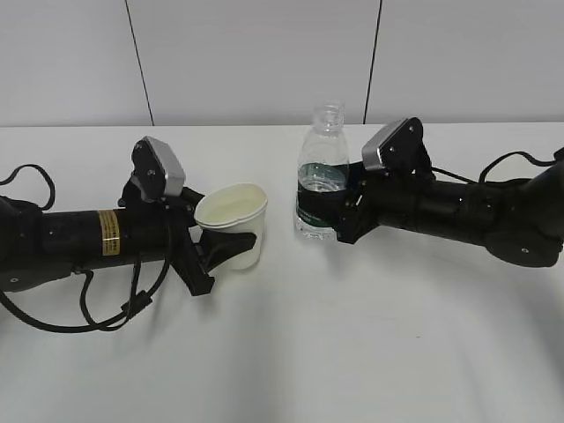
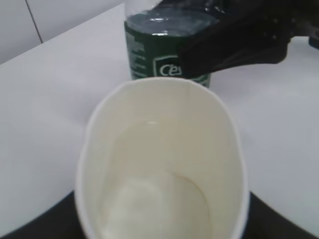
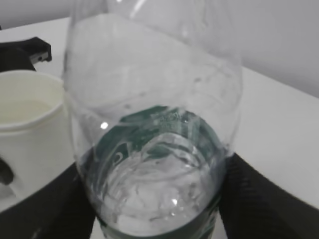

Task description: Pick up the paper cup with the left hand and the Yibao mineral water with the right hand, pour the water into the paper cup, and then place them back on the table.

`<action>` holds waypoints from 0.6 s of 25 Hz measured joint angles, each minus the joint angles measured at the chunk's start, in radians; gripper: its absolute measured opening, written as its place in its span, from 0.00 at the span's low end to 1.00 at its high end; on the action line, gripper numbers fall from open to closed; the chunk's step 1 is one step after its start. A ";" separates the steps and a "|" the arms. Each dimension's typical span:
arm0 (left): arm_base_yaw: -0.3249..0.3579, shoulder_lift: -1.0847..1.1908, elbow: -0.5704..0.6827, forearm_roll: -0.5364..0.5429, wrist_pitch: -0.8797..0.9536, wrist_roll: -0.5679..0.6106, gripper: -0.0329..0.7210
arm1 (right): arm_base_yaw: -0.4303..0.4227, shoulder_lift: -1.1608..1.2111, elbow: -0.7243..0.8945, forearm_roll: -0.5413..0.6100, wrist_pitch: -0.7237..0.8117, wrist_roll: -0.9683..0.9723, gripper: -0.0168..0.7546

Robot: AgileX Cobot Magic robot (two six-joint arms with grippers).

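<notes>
Table (image 1: 370, 352) fills the scene, a plain white matte top with a pale panelled wall (image 1: 256, 62) behind it, and both arms lie low across it from opposite sides. Largest on it are the two black arms: the left arm (image 1: 62, 242), with a yellow sticker (image 1: 108, 232) on its tube and loose black cable (image 1: 84, 308) looping under it, reaches in from the left; the right arm (image 1: 476, 211) reaches in from the right. Each carries a grey camera box above the wrist. The left hand (image 1: 220, 247) has its jaws partly spread and closed around the lower body of the paper cup (image 1: 233, 222), whose rim is squeezed into an oval; the cup stands upright, left of centre, and the wrist view shows a little clear water (image 2: 159, 199) lying in its cream bottom. The right hand (image 1: 330, 211) has its jaws set wide and clamped on the green label band of the water bottle (image 1: 322, 172), one finger on each side. The bottle stands upright just right of the cup, near it but apart, uncapped, with water only in its lower part. Whether either base rests on the table or sits just off it I cannot tell.
</notes>
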 joint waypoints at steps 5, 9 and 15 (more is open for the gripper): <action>0.003 0.001 0.000 -0.002 0.037 0.001 0.60 | 0.000 0.000 0.000 -0.029 0.031 0.019 0.65; 0.003 0.001 0.000 -0.019 0.042 0.002 0.60 | 0.000 0.020 0.000 -0.029 0.031 0.019 0.65; 0.003 0.001 0.000 -0.085 0.055 0.002 0.60 | 0.000 0.043 0.000 -0.031 0.000 0.022 0.65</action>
